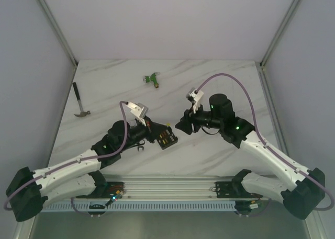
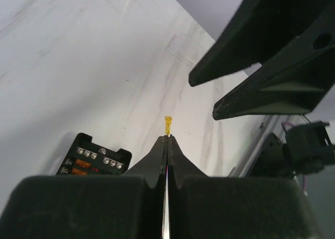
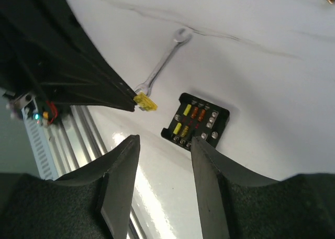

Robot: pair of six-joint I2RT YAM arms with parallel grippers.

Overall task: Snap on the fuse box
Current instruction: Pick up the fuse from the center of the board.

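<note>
Position check: found the fuse box (image 3: 196,123) flat on the surface (image 1: 209,155), near the front edge, between the two arms and just below the tip of the left gripper (image 2: 167,138). Saw no lid on it; rows of yellow and orange fuses and small screw heads lay exposed from above.

Found the left gripper pinched fully together on a small yellow fuse (image 2: 168,125), held at the very tip and hanging above the surface beside the box. Found the right gripper (image 3: 165,140) about half spread, with nothing between its fingers, hovering to the right of the box and pointed toward the left gripper. Noted a wrench (image 3: 162,61) lying on the surface just beyond the box, apart from it.

Judged the box light, stiff and hard-shelled, moulded plastic with smooth sides. Expected it to skate on the polished surface under any sideways push. Judged the flat outer walls the right place to take hold, across opposite sides and low down, clear of the fuse tops and terminals. Judged pressing straight down safer than levering, as small clips and blades looked easy to bend or snap. Could not tell the state of any latches from these views.
</note>
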